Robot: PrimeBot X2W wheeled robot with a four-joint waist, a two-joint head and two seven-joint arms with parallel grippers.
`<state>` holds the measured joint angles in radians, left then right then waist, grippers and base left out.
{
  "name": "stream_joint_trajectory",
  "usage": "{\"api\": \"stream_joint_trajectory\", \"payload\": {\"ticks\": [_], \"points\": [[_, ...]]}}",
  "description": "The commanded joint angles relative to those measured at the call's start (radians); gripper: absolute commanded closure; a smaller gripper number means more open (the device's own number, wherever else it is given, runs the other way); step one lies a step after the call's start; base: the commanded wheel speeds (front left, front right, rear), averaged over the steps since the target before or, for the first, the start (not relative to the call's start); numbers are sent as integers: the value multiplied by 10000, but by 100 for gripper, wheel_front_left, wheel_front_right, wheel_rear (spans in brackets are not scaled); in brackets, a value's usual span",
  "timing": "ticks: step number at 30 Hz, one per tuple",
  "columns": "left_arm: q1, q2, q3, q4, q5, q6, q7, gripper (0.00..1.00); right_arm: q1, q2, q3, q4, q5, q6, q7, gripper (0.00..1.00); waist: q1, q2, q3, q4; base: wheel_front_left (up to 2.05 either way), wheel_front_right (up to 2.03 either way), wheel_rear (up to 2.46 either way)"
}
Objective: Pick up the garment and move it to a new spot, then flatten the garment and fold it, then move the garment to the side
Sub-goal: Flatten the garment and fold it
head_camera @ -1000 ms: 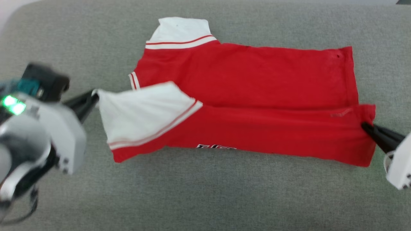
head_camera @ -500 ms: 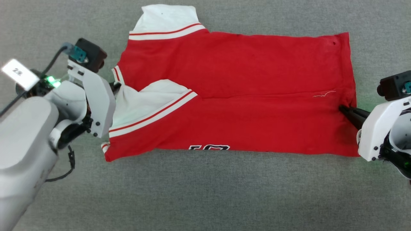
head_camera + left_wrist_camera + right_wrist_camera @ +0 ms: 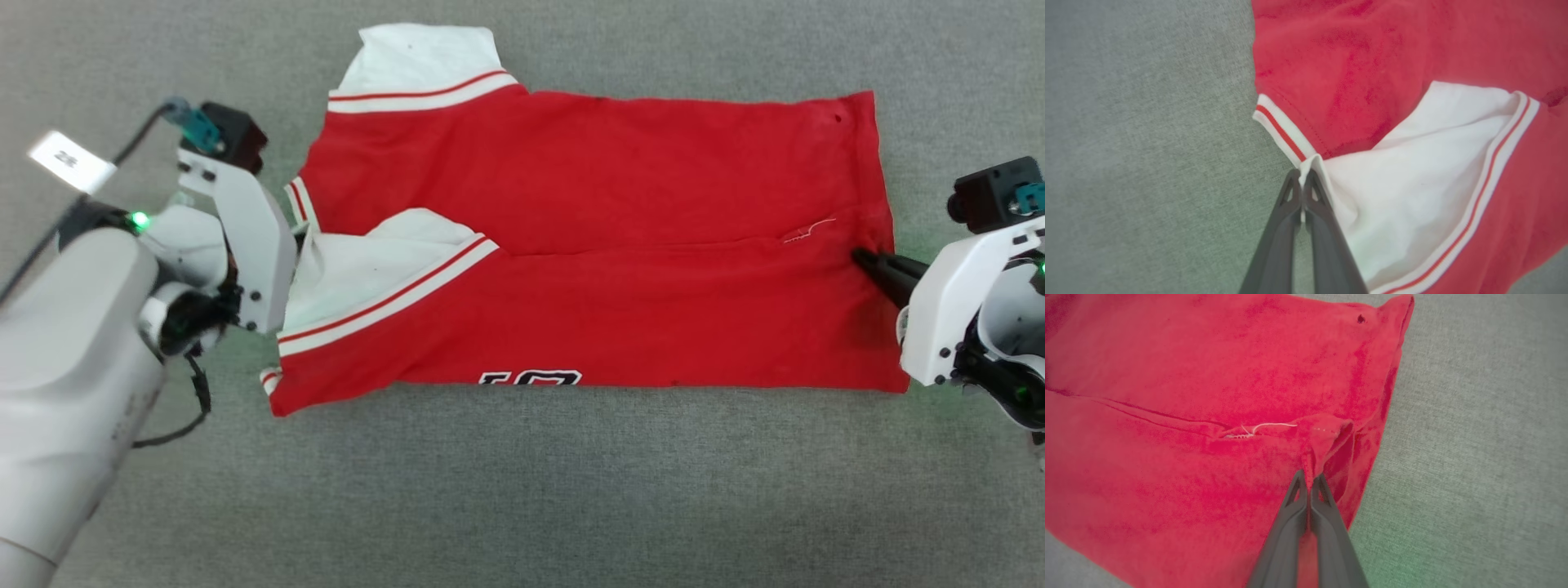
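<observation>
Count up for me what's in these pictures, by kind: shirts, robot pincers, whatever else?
Shirts: 1, the garment
Grippers: 2, the left gripper and the right gripper, each shut on the garment
Surfaces: 1, the grey surface underneath
Total: 4

Table (image 3: pixel 522 490): grey top with a woven-cloth texture, faint green glow at its left and right margins. One item lies on it, the garment (image 3: pixel 620 188): red, flat, long axis left to right. Its near side is folded up over the body, the folded edge running along the middle. Hem at the right, white sleeves at the left. Far sleeve (image 3: pixel 424 57) flat on the grey top; near sleeve (image 3: pixel 367 269) doubled onto the red. Black-and-white lettering (image 3: pixel 531 378) peeks out at the near edge. Loose white thread (image 3: pixel 808 231) near the hem.
</observation>
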<state>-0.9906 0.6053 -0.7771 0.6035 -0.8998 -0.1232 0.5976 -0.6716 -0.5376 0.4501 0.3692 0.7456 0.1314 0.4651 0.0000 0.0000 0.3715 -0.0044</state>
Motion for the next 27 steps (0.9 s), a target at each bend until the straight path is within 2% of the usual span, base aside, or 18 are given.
{"api": "stream_joint_trajectory", "payload": {"ticks": [1, 2, 3, 6, 13, 18, 19, 27], "points": [[-119, 79, 73, 14, -100, -14, -23, 16, -95, -95, 43, 1, 137, -16, -169, 47, 0, 0, -182, 83, 0, 0, 0], [-142, 123, 91, -39, -79, 4, -41, 0, -75, -151, 28, -21, 159, -16, -281, 7, 0, 0, -253, 111, 0, 0, 0], [-175, 195, 107, -107, -23, 70, -78, 0, -35, -203, 20, -33, 175, -16, -360, 0, 0, 0, -319, 131, 0, 0, 0], [-76, 315, 183, -381, -105, 253, -13, 0, 147, -315, -33, -182, 217, -16, -654, 0, 0, 0, -530, 204, 0, 0, 0], [516, 636, 323, -1446, -509, 1010, 590, 0, 729, -389, -587, -802, -169, -16, -1840, 0, 0, 0, -959, 322, 0, 0, 0], [1180, 874, 336, -2395, -1055, 1786, 1576, 0, 1349, -125, -1477, -1285, -746, -16, -3029, 0, 0, 0, -1184, 316, 0, 0, 0], [1180, 874, 336, -2395, -1055, 1786, 1576, 0, 1349, -125, -1477, -1285, -746, -16, -3029, 0, 0, 0, -1184, 316, 0, 0, 0], [2074, 1181, 197, -3409, -1595, 3059, 2839, 0, 2434, 734, -3151, -2194, -1771, -16, -3808, 0, 0, 0, -1356, 60, 0, 0, 0]]}}
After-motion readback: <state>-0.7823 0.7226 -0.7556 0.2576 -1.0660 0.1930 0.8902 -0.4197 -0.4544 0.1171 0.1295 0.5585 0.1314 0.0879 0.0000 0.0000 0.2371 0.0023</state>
